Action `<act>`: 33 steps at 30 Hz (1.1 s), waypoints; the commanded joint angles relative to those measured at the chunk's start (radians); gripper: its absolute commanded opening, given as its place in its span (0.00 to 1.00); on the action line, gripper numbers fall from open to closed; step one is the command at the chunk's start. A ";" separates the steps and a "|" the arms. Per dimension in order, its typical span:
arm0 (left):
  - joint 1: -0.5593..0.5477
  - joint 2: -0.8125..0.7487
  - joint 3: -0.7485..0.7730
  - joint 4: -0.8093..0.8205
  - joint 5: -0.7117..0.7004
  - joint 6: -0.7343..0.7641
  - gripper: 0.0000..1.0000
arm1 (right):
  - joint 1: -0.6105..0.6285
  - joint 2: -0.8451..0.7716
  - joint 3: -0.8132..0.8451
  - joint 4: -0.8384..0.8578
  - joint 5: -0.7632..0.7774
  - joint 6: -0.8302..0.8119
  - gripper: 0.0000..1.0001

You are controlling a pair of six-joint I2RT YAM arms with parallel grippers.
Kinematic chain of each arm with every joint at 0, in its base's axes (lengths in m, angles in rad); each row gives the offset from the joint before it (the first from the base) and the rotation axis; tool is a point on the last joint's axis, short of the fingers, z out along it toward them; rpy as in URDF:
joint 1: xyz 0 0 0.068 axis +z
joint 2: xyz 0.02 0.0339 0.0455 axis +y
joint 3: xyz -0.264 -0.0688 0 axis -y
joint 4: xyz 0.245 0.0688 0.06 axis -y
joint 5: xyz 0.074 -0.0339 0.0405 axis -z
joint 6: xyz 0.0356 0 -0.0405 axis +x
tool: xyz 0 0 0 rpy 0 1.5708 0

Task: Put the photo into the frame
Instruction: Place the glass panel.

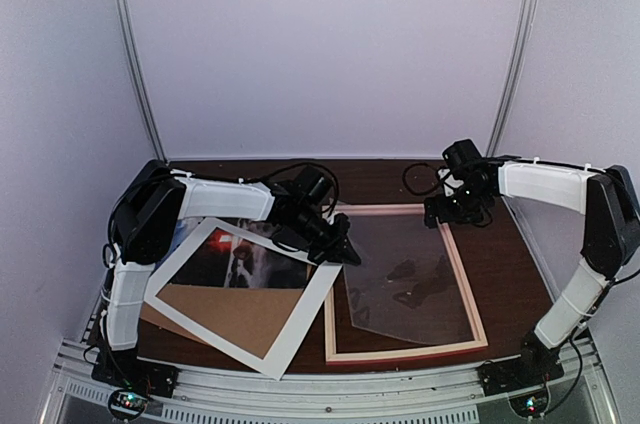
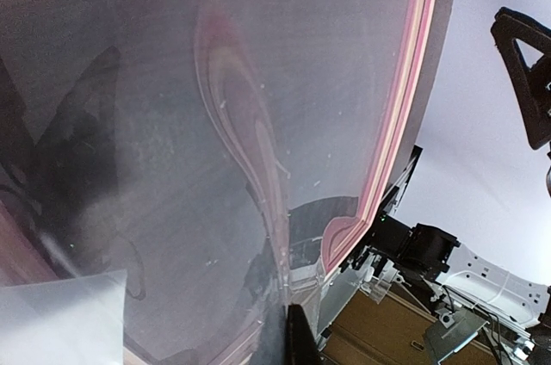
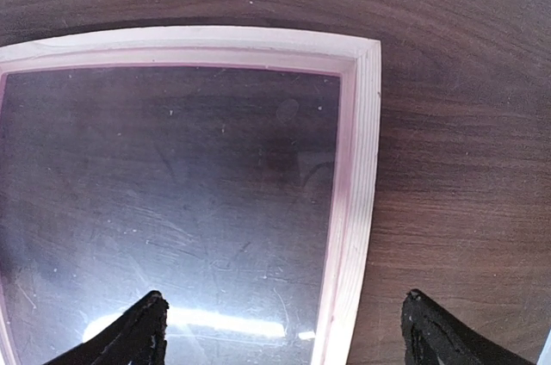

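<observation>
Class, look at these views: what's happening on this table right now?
The left gripper is shut on an edge of the clear sheet, which lies askew over the frame. The right gripper hangs open above the frame's far corner. The photo lies to the left under a white mat, not yet in.

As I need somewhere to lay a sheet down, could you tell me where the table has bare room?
Bare table lies between the frame's right rim and the right arm, and in a strip along the back wall. The left is crowded: white mat, photo and cardboard overlap there.
</observation>
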 commanded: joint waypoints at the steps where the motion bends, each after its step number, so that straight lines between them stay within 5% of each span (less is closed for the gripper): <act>1: -0.007 -0.006 -0.004 -0.008 0.032 0.024 0.00 | -0.003 -0.022 -0.010 -0.002 0.020 -0.009 0.93; 24: 0.002 0.061 0.088 -0.153 -0.040 0.161 0.00 | -0.005 0.002 -0.012 0.000 0.038 -0.012 0.94; 33: 0.002 0.062 0.112 -0.192 -0.049 0.185 0.21 | -0.005 0.012 0.006 0.014 0.033 -0.003 0.94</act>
